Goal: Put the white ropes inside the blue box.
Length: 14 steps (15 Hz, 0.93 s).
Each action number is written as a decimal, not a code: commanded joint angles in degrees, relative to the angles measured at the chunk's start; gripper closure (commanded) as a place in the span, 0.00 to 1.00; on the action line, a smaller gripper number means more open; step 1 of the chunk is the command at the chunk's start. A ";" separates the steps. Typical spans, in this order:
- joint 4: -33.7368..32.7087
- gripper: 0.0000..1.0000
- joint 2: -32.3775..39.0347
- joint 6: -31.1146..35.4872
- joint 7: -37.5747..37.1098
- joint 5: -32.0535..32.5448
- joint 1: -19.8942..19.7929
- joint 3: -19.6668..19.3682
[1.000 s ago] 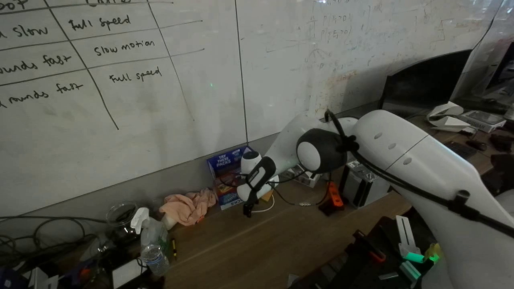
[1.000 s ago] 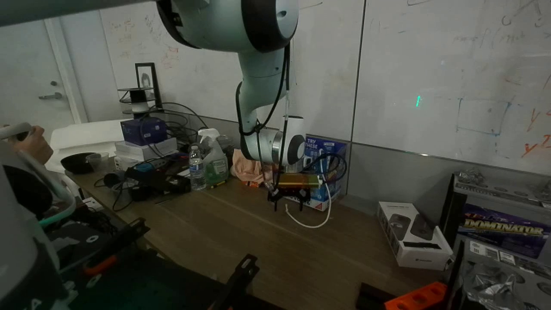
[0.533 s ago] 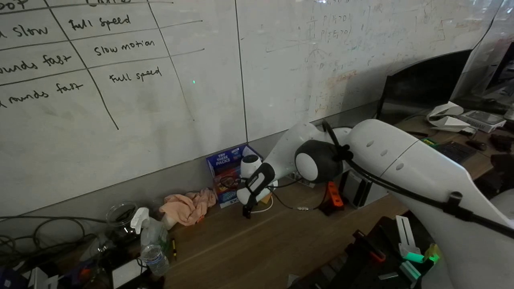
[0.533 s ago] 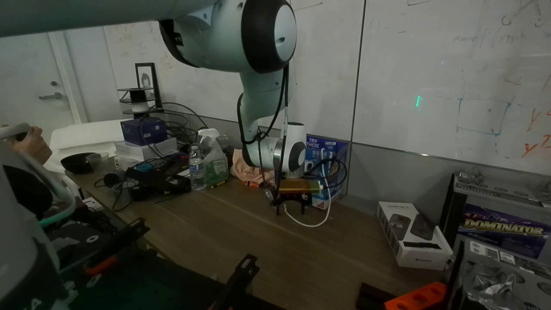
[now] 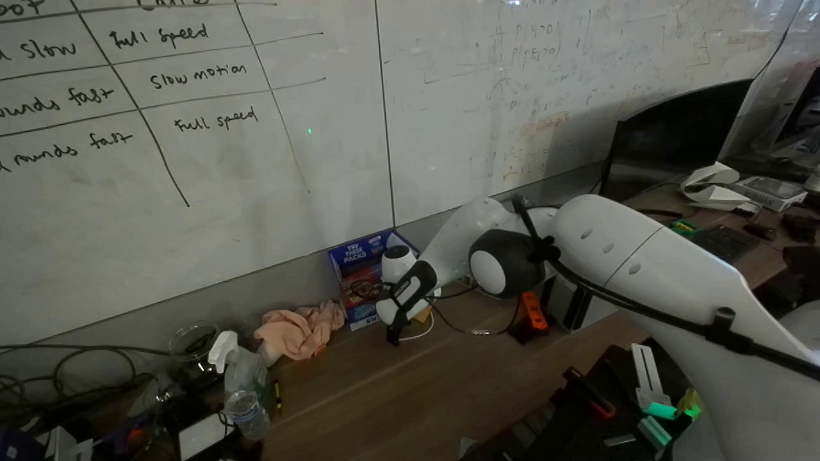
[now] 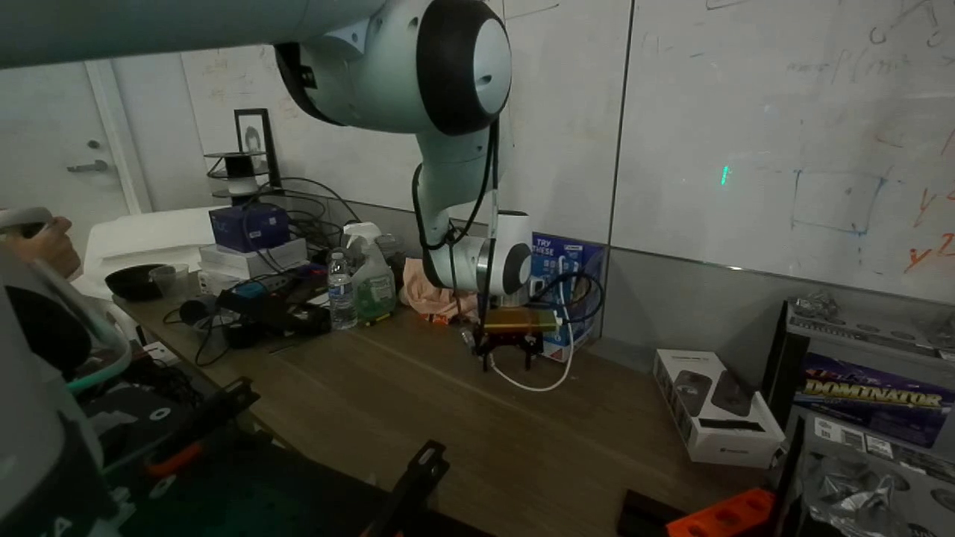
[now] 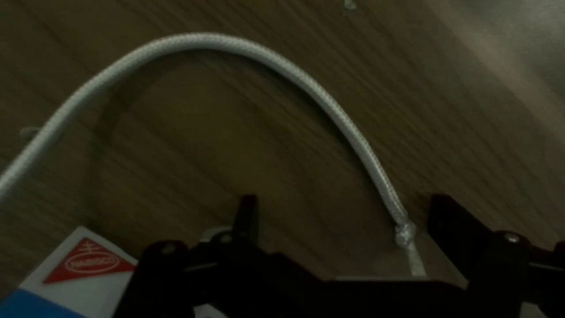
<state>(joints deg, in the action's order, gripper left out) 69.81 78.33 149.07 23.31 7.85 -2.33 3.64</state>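
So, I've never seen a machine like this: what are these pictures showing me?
The big white machine is a robot arm, ending in a two-fingered end effector. The wide pictures come from two cameras standing apart from it; the dim close-up comes from one on its wrist. On the wooden table, a white rope loops near a blue box. Also there: a pinkish cloth, a spray bottle and a water bottle. Nothing is held: the fingers stand open, and in the close-up the rope's knotted end shows between them.
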 commanded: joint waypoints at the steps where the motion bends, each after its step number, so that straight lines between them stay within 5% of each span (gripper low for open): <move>1: -3.51 0.00 1.15 -3.94 -3.22 1.50 2.36 -2.70; 14: -4.40 0.00 0.97 -8.99 -2.23 -0.34 1.00 0.53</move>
<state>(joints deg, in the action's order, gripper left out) 67.85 78.34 141.50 20.94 8.17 -0.76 2.85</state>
